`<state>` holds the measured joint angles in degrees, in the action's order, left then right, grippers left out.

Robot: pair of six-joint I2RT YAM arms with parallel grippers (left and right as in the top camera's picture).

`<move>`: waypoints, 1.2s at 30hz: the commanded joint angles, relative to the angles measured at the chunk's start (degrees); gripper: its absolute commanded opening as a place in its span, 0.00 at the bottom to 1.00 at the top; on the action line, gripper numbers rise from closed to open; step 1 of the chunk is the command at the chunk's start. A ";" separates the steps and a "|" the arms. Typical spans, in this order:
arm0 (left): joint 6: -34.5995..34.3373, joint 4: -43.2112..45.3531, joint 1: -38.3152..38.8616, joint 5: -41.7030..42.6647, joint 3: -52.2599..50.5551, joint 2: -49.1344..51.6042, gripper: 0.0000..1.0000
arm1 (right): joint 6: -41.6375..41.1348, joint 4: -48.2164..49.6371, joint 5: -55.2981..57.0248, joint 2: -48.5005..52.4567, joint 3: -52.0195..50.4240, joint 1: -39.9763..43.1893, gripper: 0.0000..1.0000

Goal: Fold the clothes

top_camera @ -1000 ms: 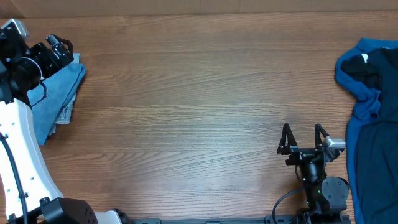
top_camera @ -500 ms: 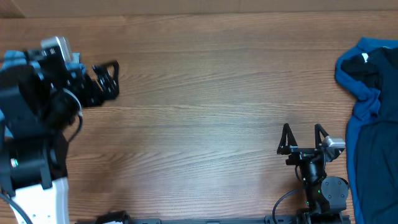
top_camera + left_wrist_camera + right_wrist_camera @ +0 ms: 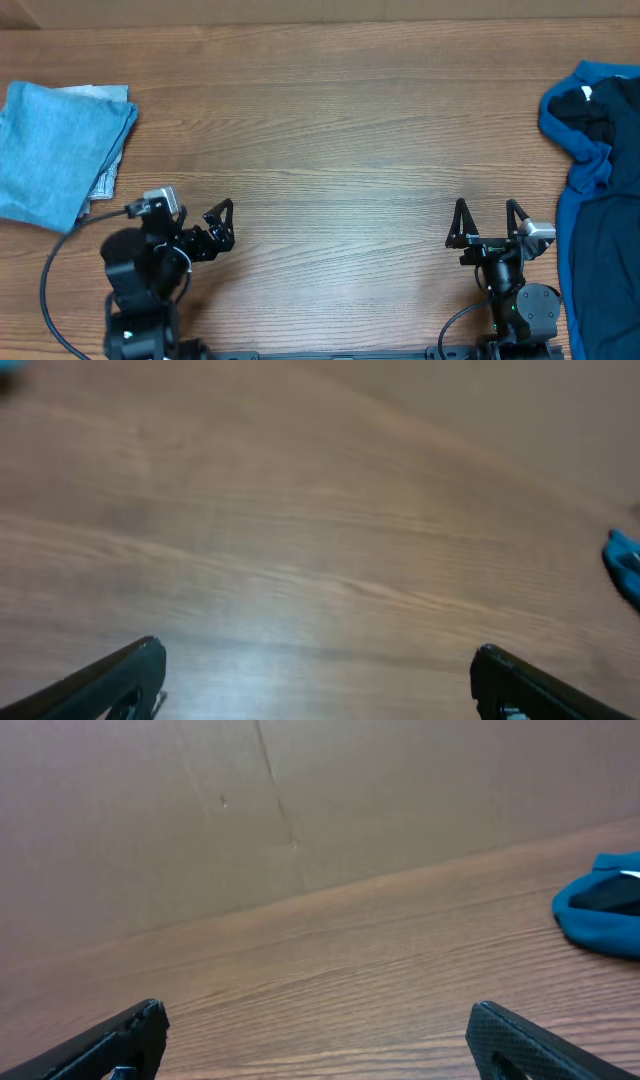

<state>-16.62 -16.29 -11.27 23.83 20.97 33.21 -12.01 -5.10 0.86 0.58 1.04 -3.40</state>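
A folded light blue cloth (image 3: 55, 150) lies at the table's left edge, over a grey folded piece. A crumpled dark blue garment (image 3: 600, 190) lies unfolded at the right edge; a part of it shows in the right wrist view (image 3: 605, 905) and a sliver in the left wrist view (image 3: 625, 560). My left gripper (image 3: 222, 226) is open and empty, well above the table at the front left, well clear of the folded cloth; its wrist view (image 3: 315, 680) shows only bare wood between the fingers. My right gripper (image 3: 487, 222) is open and empty at the front right, left of the blue garment, also in its wrist view (image 3: 315, 1040).
The wooden table (image 3: 330, 130) stretches between the two cloths. A brown cardboard wall (image 3: 250, 800) stands along the far edge. A black cable (image 3: 55, 280) loops beside the left arm's base.
My left arm has drawn back from the folded cloth at the far left to the front left, leaving the cloth lying on the table. The right arm has not moved.
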 commanded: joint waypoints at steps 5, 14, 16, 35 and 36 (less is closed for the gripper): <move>-0.11 11.89 3.13 -13.09 -9.33 -9.07 1.00 | -0.04 0.44 0.57 -0.39 -0.59 0.26 1.00; -0.33 14.95 5.31 -16.83 -17.42 -16.46 1.00 | -0.04 0.44 0.57 -0.42 -0.59 0.26 1.00; -0.33 15.32 5.31 -16.98 -18.95 -17.90 1.00 | -0.04 0.44 0.57 -0.39 -0.59 0.26 1.00; 22.43 12.22 8.41 -19.98 -20.70 -33.00 1.00 | -0.04 0.44 0.57 -0.39 -0.59 0.26 1.00; 22.40 12.22 8.44 -19.96 -20.70 -33.05 1.00 | -0.04 0.44 0.57 -0.39 -0.59 0.26 1.00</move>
<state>3.46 -4.25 -3.33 4.40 0.71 2.24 -11.99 -5.13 0.89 0.58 1.04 -3.40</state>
